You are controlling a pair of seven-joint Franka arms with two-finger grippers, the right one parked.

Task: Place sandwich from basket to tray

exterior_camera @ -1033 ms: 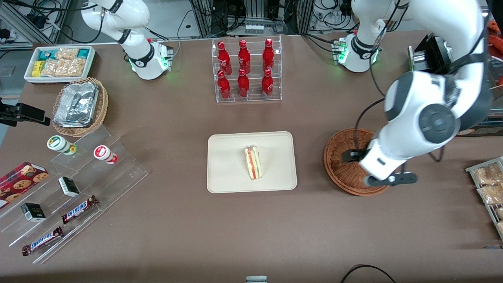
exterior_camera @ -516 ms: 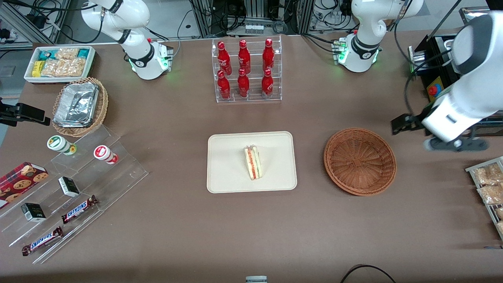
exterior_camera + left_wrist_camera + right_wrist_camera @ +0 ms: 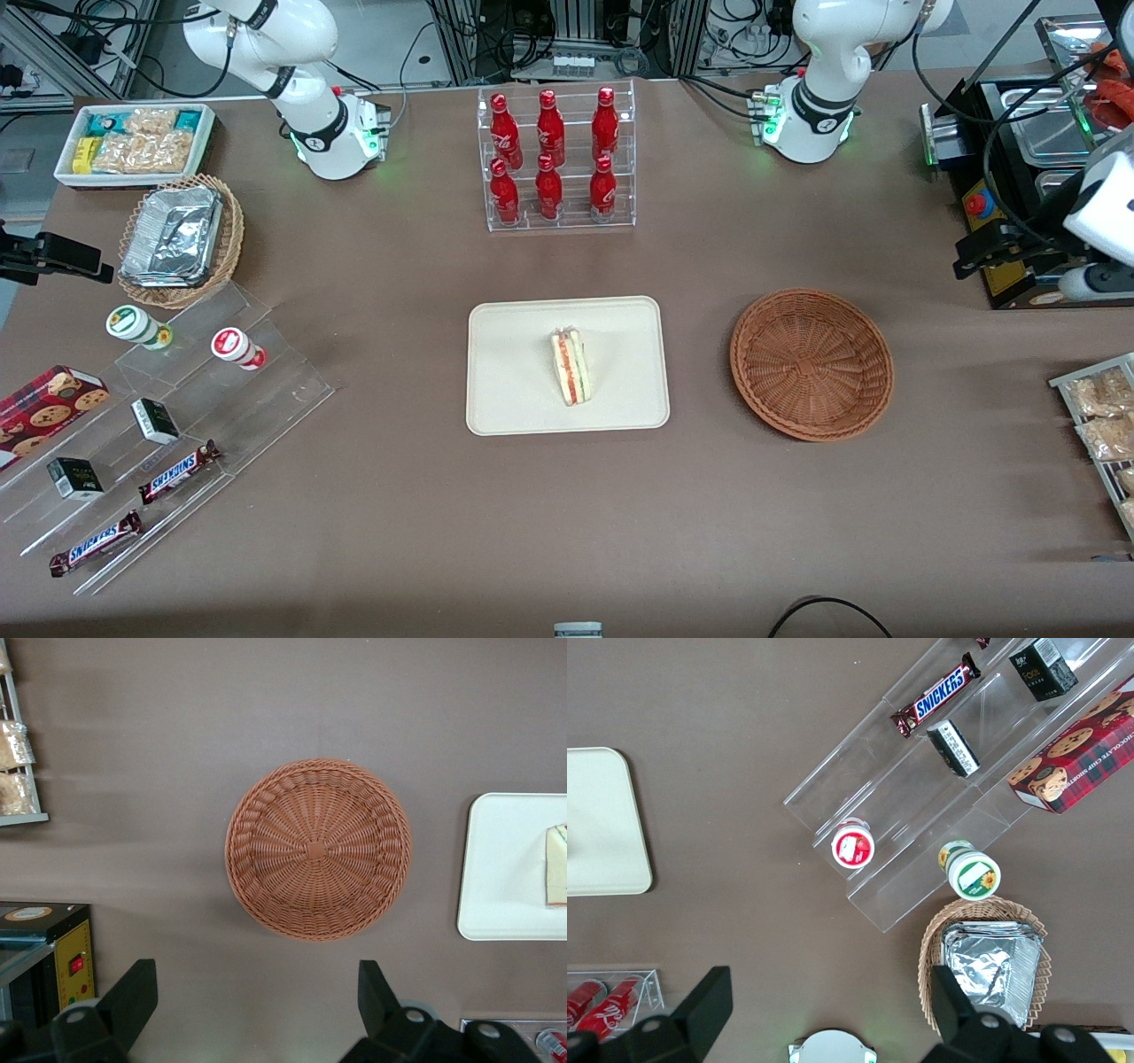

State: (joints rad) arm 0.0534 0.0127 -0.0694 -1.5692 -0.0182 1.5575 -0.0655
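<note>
Sandwich (image 3: 571,367) lies on the tray (image 3: 514,372), near the tray's middle, with its red and green filling layers showing along one edge and its narrow tip pointing toward the front camera. The tray sits flat on the brown table (image 3: 567,514), between the clear stepped display stands of snacks (image 3: 168,425) and the basket (image 3: 811,363). The basket stands well apart from the tray, toward the working arm's end of the table, and holds nothing; its woven bottom is bare in the wrist view (image 3: 317,850). A clear rack of red bottles (image 3: 556,159) stands farther from the front camera than the tray. The gripper (image 3: 252,1010) hangs high above the table at the working arm's end, beside a black box with a red button (image 3: 983,206), well away from the basket. Its two fingers (image 3: 133,997) are spread wide and hold nothing.
</note>
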